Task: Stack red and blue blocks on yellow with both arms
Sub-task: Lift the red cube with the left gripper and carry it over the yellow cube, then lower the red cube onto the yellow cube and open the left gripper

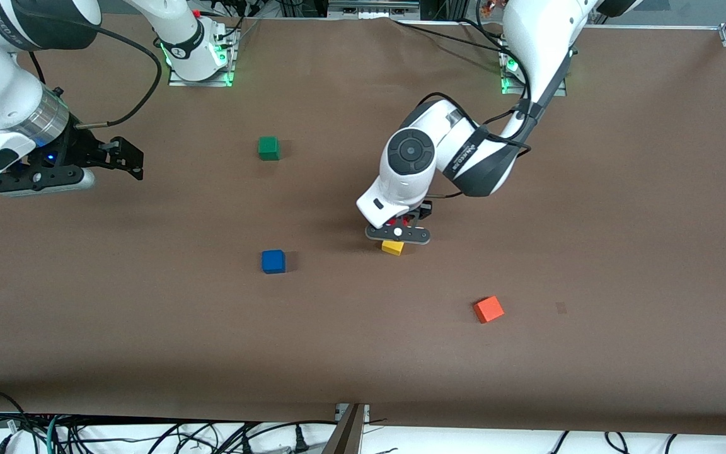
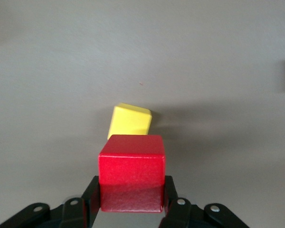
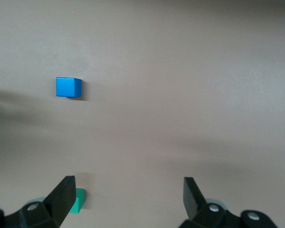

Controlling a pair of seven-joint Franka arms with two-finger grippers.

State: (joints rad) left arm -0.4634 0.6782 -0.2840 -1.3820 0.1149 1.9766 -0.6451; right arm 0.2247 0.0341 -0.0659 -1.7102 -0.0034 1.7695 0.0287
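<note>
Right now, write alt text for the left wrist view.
The left gripper holds a red cube between its black fingers, well above the brown table. A yellow cube sits on the table just past it, turned at a slight angle and partly hidden by the red one.
</note>
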